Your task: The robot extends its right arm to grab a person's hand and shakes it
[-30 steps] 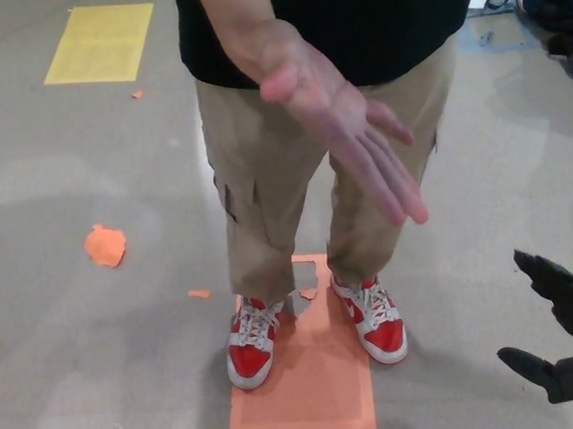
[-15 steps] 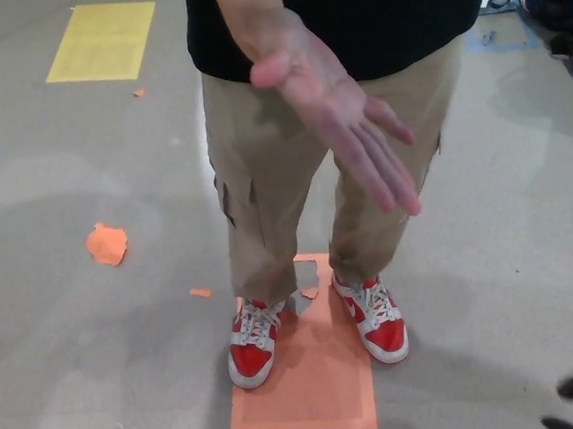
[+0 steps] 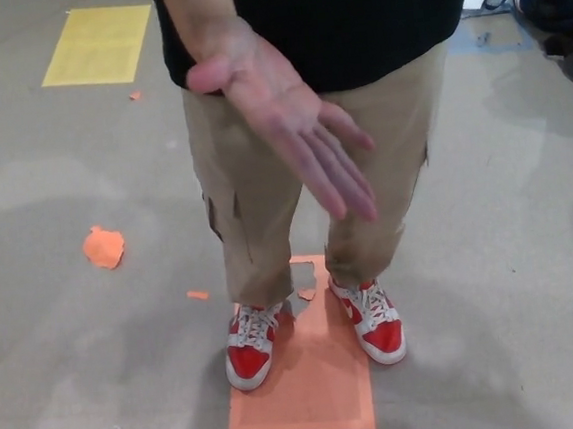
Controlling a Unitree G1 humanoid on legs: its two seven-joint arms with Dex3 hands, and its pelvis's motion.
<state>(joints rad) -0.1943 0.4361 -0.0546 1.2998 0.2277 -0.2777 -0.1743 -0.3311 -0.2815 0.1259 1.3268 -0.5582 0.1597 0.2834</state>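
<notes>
Neither robot hand shows in the head view, so their state cannot be told and no place relative to them can be given.

The person's hand (image 3: 283,114) is held out in the upper middle of the picture, palm turned up and toward the camera, fingers (image 3: 338,170) straight, close together and slanting down to picture right. The thumb (image 3: 209,76) sticks out to picture left. The forearm enters from the top edge.

Behind the hand stands the person, in a black shirt (image 3: 350,18) and tan cargo trousers (image 3: 255,197). The red and white shoes (image 3: 253,346) rest on an orange floor mark (image 3: 317,387), one at its left edge, the other at its right.

On the grey floor (image 3: 77,343), a crumpled orange scrap (image 3: 104,247) lies well to picture left of the legs, and a smaller orange bit (image 3: 197,296) lies near the left shoe. A yellow rectangle (image 3: 96,45) sits at upper left. A dark bag (image 3: 544,1) lies at upper right.
</notes>
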